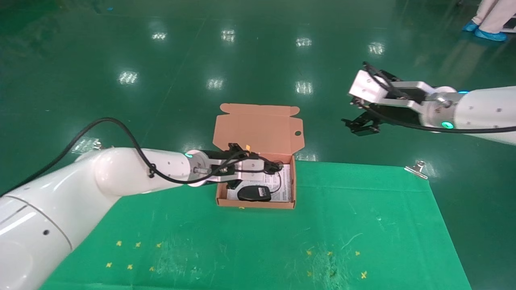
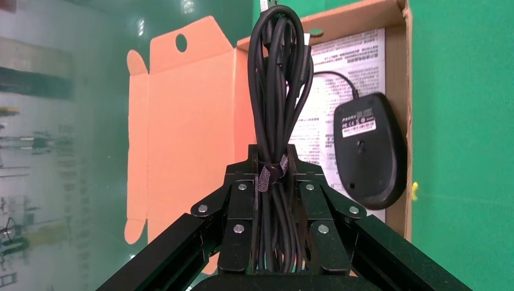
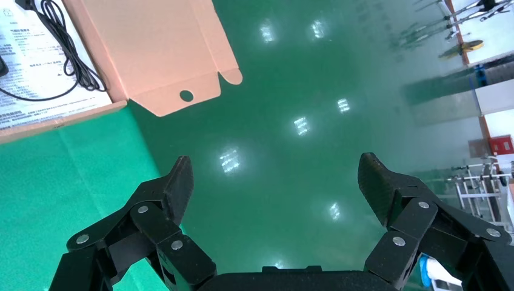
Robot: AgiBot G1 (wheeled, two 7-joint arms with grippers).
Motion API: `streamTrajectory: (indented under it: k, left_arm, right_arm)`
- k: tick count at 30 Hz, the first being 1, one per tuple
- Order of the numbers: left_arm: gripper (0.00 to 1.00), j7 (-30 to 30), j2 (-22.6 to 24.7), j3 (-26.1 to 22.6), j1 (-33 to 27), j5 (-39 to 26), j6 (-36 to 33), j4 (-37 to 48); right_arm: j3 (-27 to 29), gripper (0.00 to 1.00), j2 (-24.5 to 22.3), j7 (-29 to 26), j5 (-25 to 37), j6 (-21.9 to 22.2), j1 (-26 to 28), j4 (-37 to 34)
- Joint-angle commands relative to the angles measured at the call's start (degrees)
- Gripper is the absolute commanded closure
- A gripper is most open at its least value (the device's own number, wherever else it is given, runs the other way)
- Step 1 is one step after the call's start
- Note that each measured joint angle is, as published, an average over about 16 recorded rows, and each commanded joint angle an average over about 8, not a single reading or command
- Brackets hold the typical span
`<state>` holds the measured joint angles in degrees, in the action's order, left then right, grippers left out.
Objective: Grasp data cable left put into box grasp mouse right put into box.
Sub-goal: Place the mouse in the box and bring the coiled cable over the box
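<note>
The salmon-orange box [image 1: 292, 189] stands open at the far edge of the green cloth, with its lid [image 1: 258, 127] folded back. The black mouse [image 1: 254, 193] lies inside it, underside up on a printed leaflet [image 2: 357, 60], as the left wrist view [image 2: 370, 151] shows. My left gripper [image 1: 252, 165] hovers over the box, shut on a coiled black data cable [image 2: 276, 91] bound with a strap. My right gripper [image 1: 359, 125] is open and empty, raised off to the right of the box; its wrist view [image 3: 273, 182] shows the lid [image 3: 151, 48] and the mouse's cord [image 3: 60, 42].
A green cloth [image 1: 322, 225] covers the table, with small yellow marks near its front. A metal binder clip [image 1: 417, 168] grips its far right corner. Shiny green floor lies beyond. A person's blue-covered feet [image 1: 489, 34] show at the far right.
</note>
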<state>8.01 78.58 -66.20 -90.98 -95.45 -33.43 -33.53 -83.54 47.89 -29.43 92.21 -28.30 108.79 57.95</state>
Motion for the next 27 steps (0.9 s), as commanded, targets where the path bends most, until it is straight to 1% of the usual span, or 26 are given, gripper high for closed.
streamTrajectory:
  k: [1, 2, 9, 10, 20, 27]
  left_arm:
    - [1.00, 0.41, 0.00, -1.23, 0.11, 1.60, 0.56, -0.02]
    - [0.96, 0.52, -0.01, -1.67, 0.00, 2.22, 0.73, 0.05]
    - [0.08, 0.70, -0.02, -3.52, -0.72, 4.98, 1.61, 0.85]
    - [0.00, 0.67, -0.01, -3.61, -0.76, 5.13, 1.69, 0.94]
    - [0.00, 0.67, -0.37, -3.49, -0.74, 5.01, 1.57, 0.59]
    - [0.00, -0.96, -2.80, -3.25, -0.98, 5.65, 0.91, -1.99]
  right_arm:
    - [-0.20, 0.00, -1.19, -1.33, 0.92, -0.26, 0.58, 1.64]
    - [-0.29, 0.00, -1.52, -1.94, 1.34, -0.34, 0.76, 2.17]
    - [-0.64, 0.00, -2.86, -4.52, 3.25, -0.69, 1.57, 4.50]
    - [-0.66, 0.00, -2.93, -4.61, 3.35, -0.71, 1.62, 4.62]
    - [-0.69, 0.00, -2.77, -4.45, 3.25, -0.74, 1.59, 4.38]
    - [-0.29, 0.00, -2.54, -4.34, 3.44, -0.24, 2.31, 4.22]
